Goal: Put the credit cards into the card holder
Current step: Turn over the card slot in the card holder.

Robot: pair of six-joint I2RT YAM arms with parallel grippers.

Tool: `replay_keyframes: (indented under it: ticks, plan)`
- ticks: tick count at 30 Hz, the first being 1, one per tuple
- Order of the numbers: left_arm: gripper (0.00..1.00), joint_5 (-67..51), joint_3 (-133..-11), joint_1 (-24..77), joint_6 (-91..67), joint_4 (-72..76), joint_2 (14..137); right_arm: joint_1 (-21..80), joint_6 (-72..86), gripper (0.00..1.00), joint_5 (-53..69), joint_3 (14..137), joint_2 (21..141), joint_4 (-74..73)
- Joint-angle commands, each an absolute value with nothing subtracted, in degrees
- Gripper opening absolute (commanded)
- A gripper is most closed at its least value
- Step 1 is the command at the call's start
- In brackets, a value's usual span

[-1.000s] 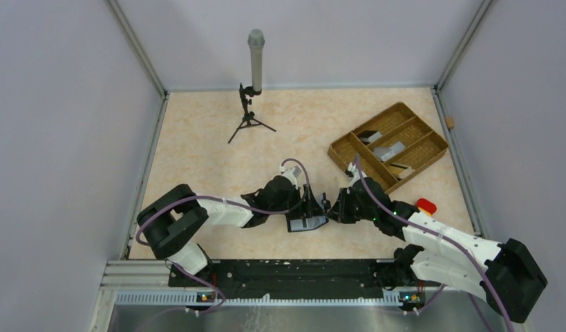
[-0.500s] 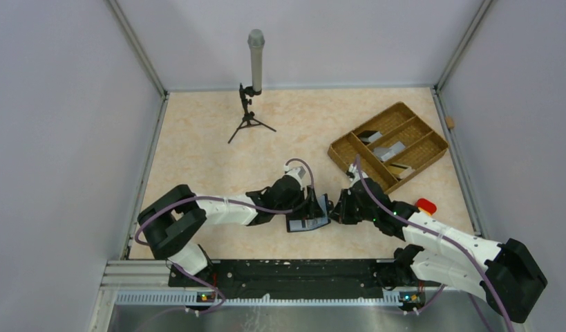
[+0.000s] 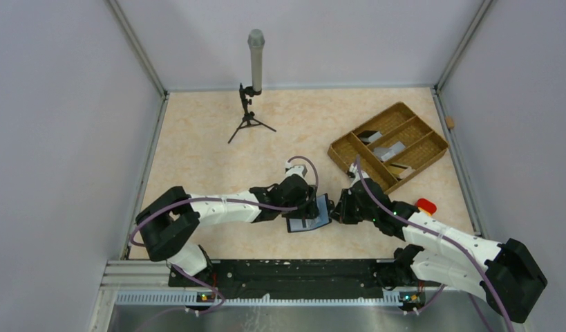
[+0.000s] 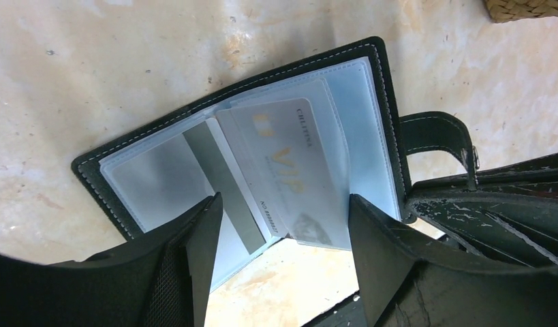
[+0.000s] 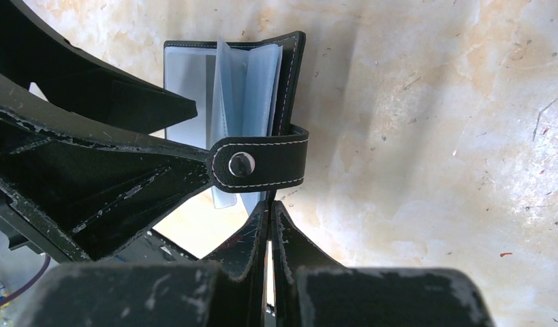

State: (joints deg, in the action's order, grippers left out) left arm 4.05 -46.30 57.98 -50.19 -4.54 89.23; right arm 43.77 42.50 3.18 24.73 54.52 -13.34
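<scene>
Left gripper (image 4: pixel 284 208) is over the card holder (image 4: pixel 358 116) by the tabletop's (image 3: pixel 197 152) near edge, spread astride a half-seated credit card (image 4: pixel 283 163). The right gripper (image 5: pixel 270 211), pressed together, sits beside. We judge insertion underway; next, push it home.

card holder (image 4: pixel 363 116) partly behind left tool (image 4: pixel 283 204)

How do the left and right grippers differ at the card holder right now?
The left gripper has open jaws; the right gripper has shut ones. The left gripper straddles the VIP card in the card holder; the right gripper sits at its edge by the clasp tab. Both are at the card holder.
</scene>
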Motion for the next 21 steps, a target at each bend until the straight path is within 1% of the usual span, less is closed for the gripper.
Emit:
replay_keyframes:
  ticks: [1,21]
  plan:
    - [0.71,8.6,-49.0,58.7,-48.4,-10.5,87.3,44.7,41.8,0.0,2.0,25.4,54.8,-13.6]
    - [0.72,15.2,-43.0,58.9,-54.7,-18.6,78.8,44.7,41.6,0.0,2.0,25.2,55.7,-13.2]
